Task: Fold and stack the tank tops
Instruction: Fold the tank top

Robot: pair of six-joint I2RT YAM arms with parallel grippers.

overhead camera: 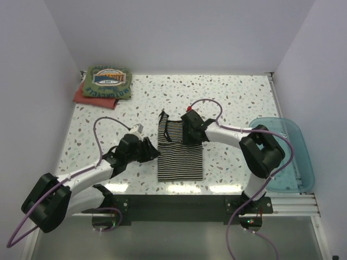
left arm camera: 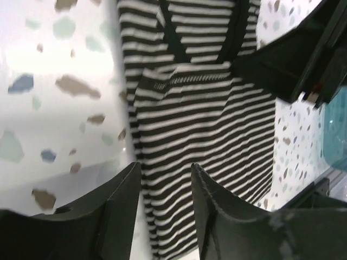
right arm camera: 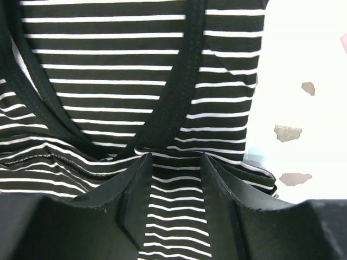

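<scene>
Plain white walls on three sides. White speckled terrazzo surface, dark strip along near edge. Translucent blue basket at right edge, overhanging it slightly. Black-and-white striped tank top folded at middle of surface, hem brought up over neckline, black-trimmed straps toward far edge. Folded olive green tank top in far-left corner, printed graphic up, lettering too small to read; stacked on folded red one peeking out at left and near sides. Left hand low at striped top's left edge, fingers apart, released, cloth edge and bare surface showing in the gap. Right hand down on striped top's upper part by the neckline trim, fingers parted, stripes showing between, nothing visibly pinched. Purple cables looping off both arms.
</scene>
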